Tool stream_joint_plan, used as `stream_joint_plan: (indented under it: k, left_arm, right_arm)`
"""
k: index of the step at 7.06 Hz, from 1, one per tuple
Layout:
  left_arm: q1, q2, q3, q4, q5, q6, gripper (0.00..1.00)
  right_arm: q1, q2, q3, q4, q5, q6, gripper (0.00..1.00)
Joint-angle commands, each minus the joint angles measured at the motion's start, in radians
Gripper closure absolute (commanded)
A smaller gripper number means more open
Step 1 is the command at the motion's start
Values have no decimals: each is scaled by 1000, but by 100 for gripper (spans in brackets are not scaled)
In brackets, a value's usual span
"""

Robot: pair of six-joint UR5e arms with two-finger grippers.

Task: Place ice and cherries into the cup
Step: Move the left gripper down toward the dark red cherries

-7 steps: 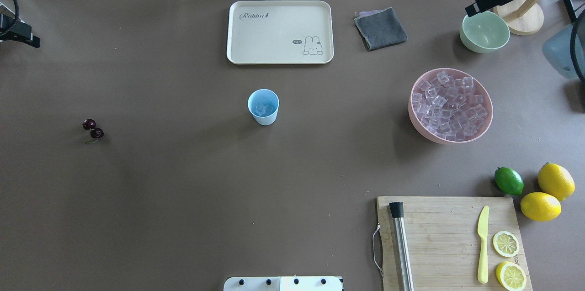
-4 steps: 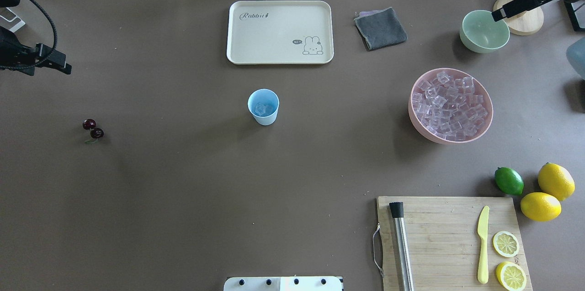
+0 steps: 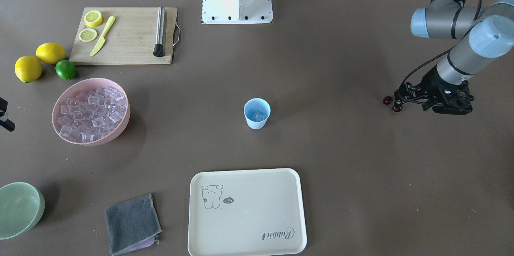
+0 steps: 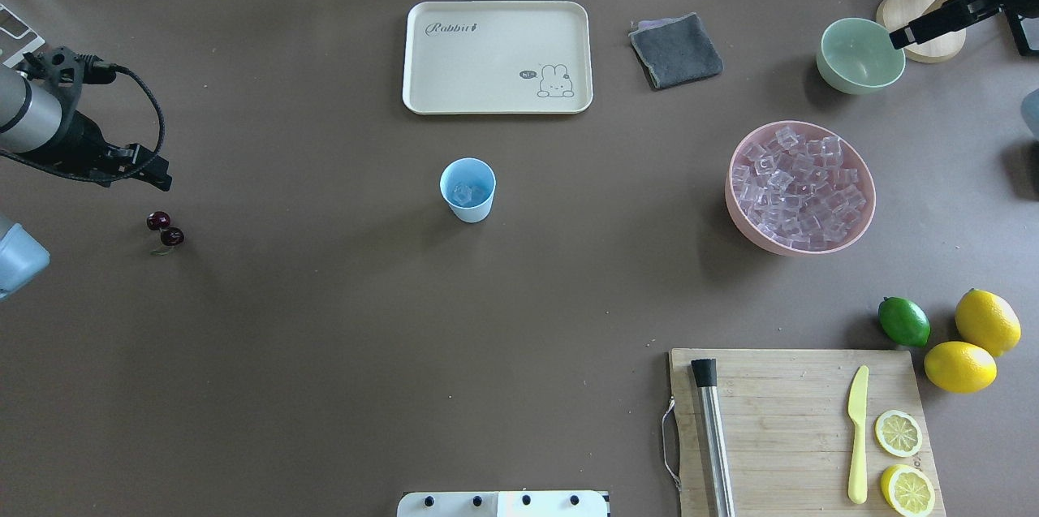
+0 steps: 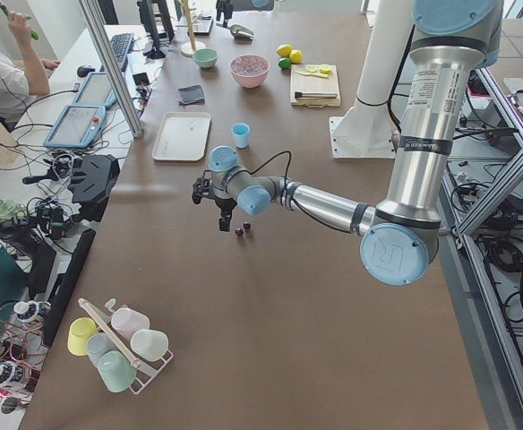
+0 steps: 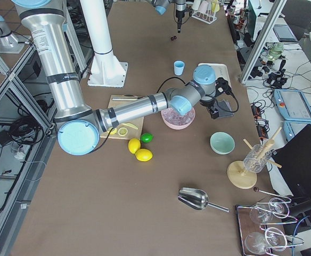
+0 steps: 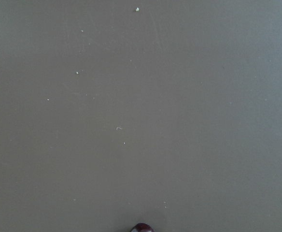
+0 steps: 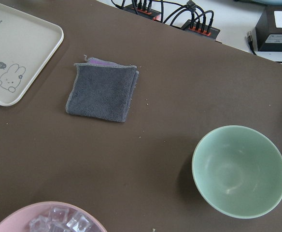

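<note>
The light-blue cup [image 4: 467, 191] stands upright mid-table with one ice cube [image 4: 463, 193] in it; it also shows in the front view [image 3: 257, 113]. More ice fills the pink bowl [image 4: 864, 218]. The cherries [image 4: 165, 230] lie on the table at the left, and one [image 7: 142, 228] peeks in at the bottom edge of the left wrist view. My left gripper [image 4: 162, 180] hovers just beyond them [image 3: 392, 104], empty; it is open. My right gripper [image 4: 897, 38] is over the pale green bowl's [image 4: 844, 71] far rim, empty, its jaws open.
A cream tray [image 4: 497, 56] and grey cloth [image 4: 675, 50] lie at the back. A cutting board [image 4: 799, 428] with muddler, knife and lemon slices is at front right, a lime [image 4: 903, 321] and two lemons beside it.
My left arm has swung in from the left edge toward the cherries. My right arm has pulled back toward the far right corner. Cup, ice and cherries have not moved.
</note>
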State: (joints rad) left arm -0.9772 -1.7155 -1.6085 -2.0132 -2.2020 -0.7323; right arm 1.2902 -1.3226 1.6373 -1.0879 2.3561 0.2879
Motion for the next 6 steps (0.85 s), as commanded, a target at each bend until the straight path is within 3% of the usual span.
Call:
stream_joint_plan:
  k: [1,5,6]
  left_arm:
    - [20,2,137,-173,2,-4,8]
    - [35,-7,130,-191,5,-10,8]
    - [37,-3,125,-191,5,-10,14]
  right_arm:
    - [6,-49,7,69,0,0,0]
    - [18,-79,36,74,0,0,0]
    - [18,-79,36,74,0,0,0]
